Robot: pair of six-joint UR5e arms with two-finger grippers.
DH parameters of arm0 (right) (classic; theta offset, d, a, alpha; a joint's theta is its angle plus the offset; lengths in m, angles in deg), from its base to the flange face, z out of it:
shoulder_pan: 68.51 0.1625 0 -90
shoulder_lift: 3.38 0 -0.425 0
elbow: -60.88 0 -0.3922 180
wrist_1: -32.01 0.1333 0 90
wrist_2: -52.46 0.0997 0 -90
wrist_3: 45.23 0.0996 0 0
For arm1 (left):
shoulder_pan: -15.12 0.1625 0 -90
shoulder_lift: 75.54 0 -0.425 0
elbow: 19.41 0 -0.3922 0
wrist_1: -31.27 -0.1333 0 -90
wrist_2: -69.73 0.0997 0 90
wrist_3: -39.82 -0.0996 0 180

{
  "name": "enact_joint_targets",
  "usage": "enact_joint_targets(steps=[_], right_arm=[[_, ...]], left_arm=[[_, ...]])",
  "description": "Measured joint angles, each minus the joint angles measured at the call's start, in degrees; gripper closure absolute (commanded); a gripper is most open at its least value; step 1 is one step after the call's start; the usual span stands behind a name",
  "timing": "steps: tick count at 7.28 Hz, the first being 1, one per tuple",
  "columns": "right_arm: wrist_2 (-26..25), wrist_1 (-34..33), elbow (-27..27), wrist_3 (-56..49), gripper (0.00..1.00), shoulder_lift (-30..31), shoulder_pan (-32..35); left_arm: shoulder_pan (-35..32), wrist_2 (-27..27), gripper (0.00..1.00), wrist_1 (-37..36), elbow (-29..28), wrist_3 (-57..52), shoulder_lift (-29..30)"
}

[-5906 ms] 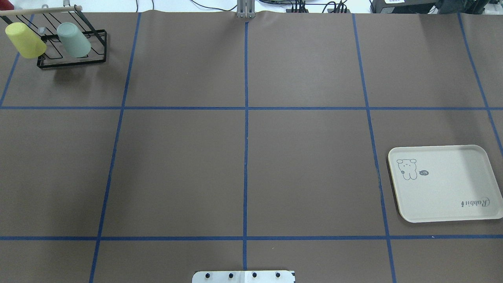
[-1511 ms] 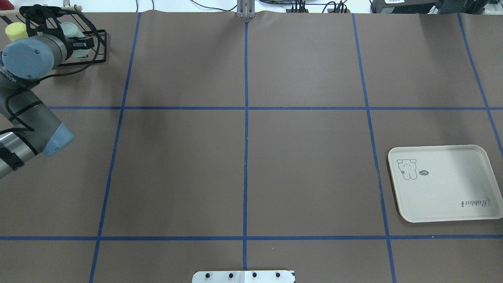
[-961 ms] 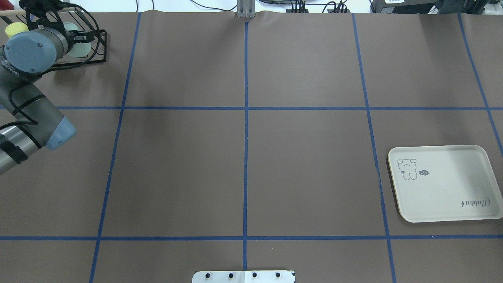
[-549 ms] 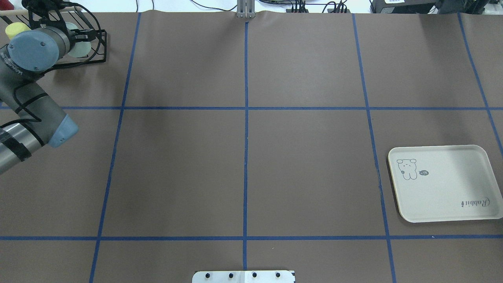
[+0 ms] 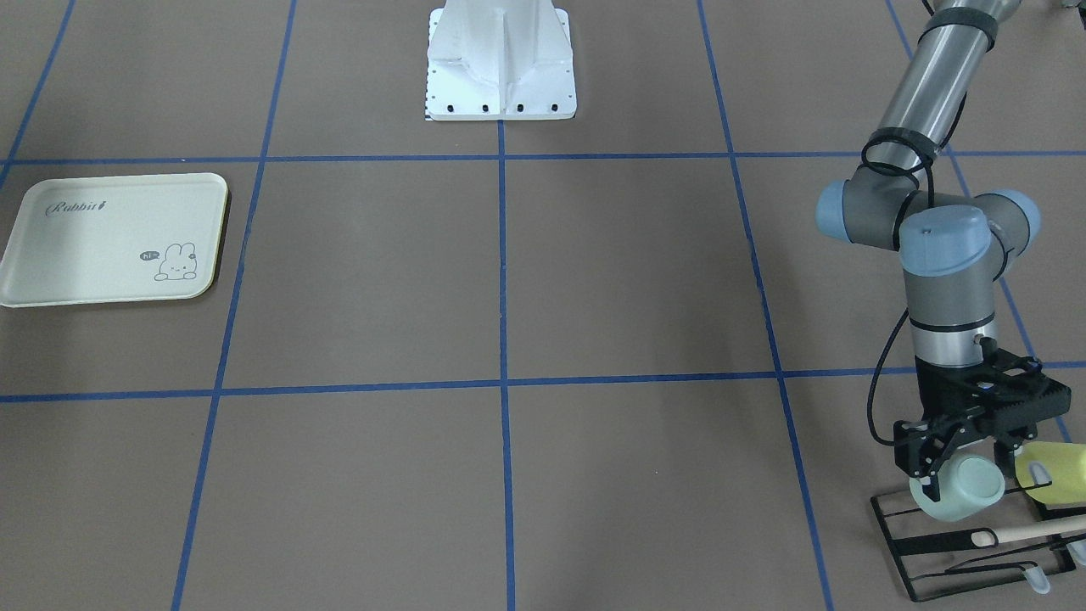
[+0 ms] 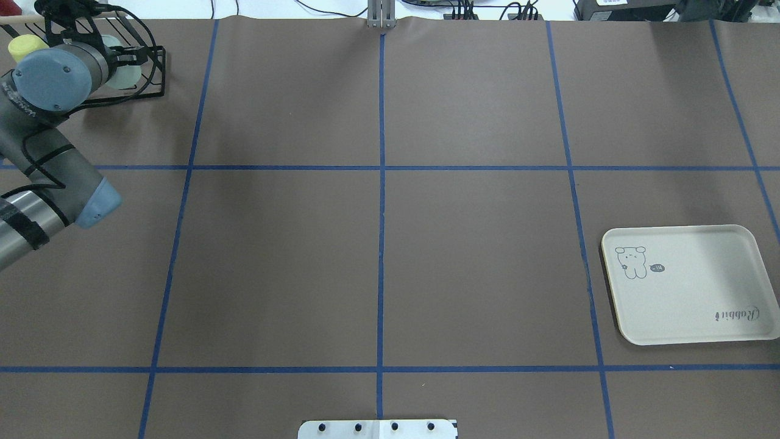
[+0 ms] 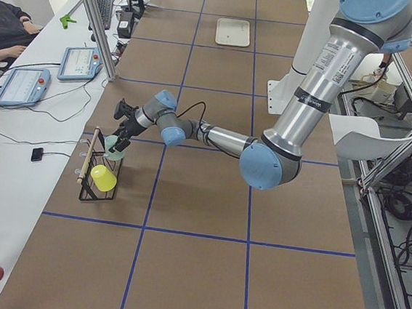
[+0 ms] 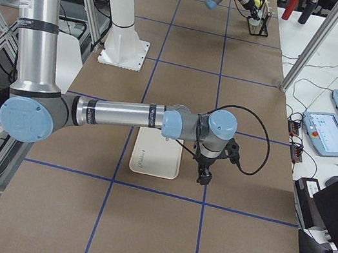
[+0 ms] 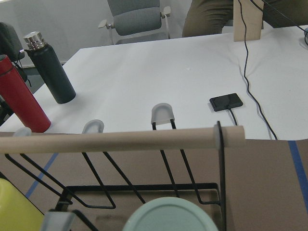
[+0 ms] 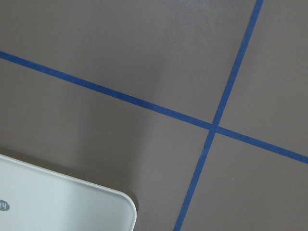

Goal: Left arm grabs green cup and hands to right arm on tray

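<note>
The pale mint-green cup [image 5: 967, 494] hangs base-out on the black wire rack [image 5: 933, 560] at the table's far left corner. It also shows in the overhead view [image 6: 127, 77] and, base only, in the left wrist view [image 9: 168, 216]. My left gripper [image 5: 972, 465] is open, one finger on each side of the cup and close to it. The cream tray [image 6: 688, 292] lies on the robot's right, bare. My right gripper [image 8: 202, 177] hovers just past the tray's edge [image 8: 154, 156]. I cannot tell whether it is open.
A yellow-green cup [image 5: 1056, 471] hangs beside the green one on the same rack. A wooden dowel [image 9: 120, 139] runs across the rack top. A red bottle [image 9: 19, 96] and a black bottle [image 9: 48, 67] stand beyond the table. The robot base [image 5: 501, 59] is at the table's near edge.
The left arm came in from the left and brought its gripper over the green cup on the rack. In the last half second it has hardly moved. The tray has not moved.
</note>
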Motion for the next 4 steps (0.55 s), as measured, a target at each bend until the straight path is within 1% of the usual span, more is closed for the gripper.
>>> enact_joint_targets(steps=[2,3,4], right_arm=[[0.0,0.0,0.0,0.0,0.00,0.0,0.0],[0.0,0.0,0.0,0.0,0.00,0.0,0.0],[0.0,0.0,-0.1,0.0,0.00,0.0,0.0]], left_arm=[[-0.1,0.0,0.47,0.0,0.0,0.0,0.0],[-0.3,0.0,0.63,0.0,0.1,0.0,0.0],[-0.7,-0.1,0.75,0.1,0.3,0.0,0.0]])
